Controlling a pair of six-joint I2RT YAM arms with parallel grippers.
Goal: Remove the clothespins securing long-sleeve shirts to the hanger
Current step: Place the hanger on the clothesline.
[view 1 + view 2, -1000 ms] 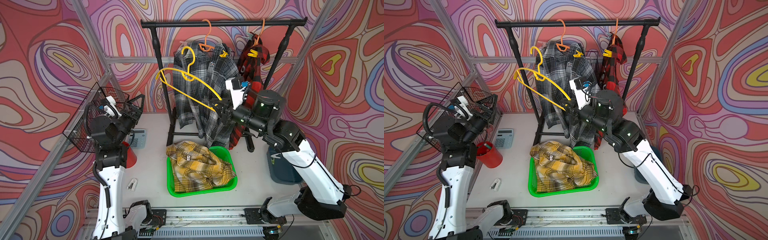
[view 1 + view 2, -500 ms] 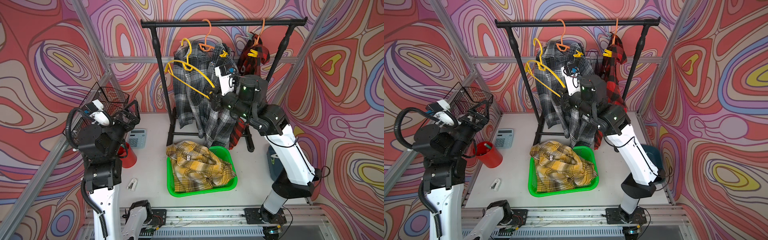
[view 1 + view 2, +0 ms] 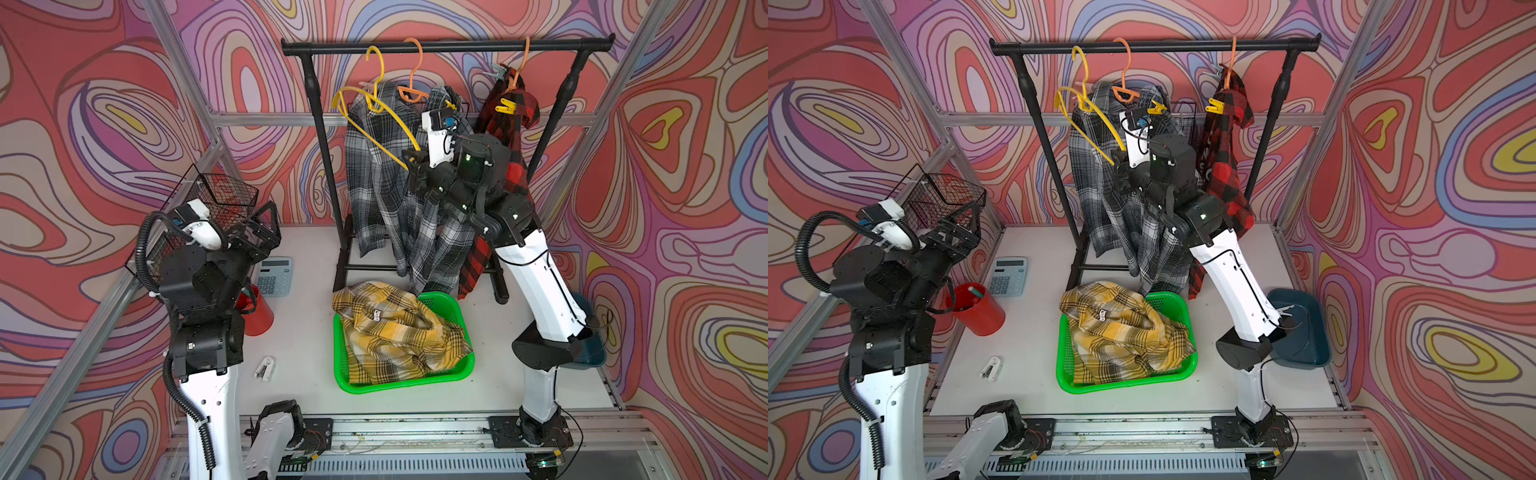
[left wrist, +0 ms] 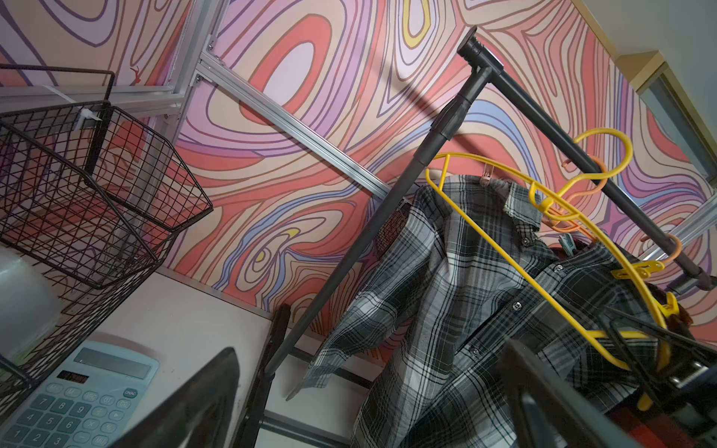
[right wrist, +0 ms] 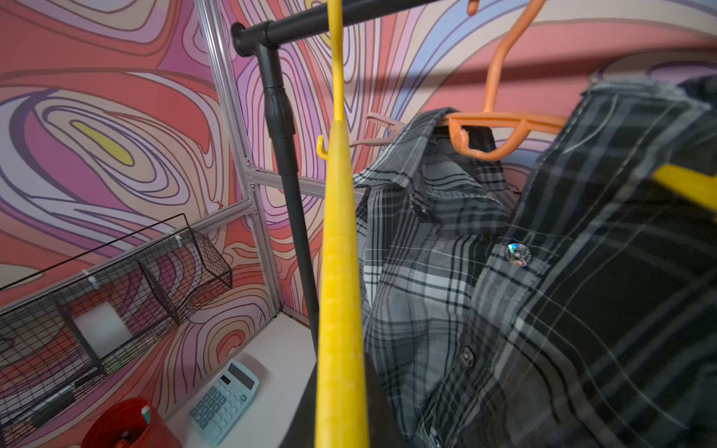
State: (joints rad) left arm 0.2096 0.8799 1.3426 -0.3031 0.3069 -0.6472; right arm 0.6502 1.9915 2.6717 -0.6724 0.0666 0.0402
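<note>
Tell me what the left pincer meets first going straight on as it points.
Probably the hanging sleeve of the grey plaid shirt, just beside the rack post; depth is unclear.

Both arms pair glossy white plastic link shells with chunky matte-black joint housings. On the left arm (image 3: pixel 208 399), a ribbed black cable conduit (image 3: pixel 141 253) loops from the white wrist camera block (image 3: pixel 197 216) and is zip-tied to the shell. The right arm (image 3: pixel 536 282) carries a thin black wire along its white shell, dotted with small dark screw holes, and a green light (image 3: pixel 468 158) glows on one joint. The left gripper (image 3: pixel 262 218) and right gripper (image 3: pixel 411 160) are black.
</note>
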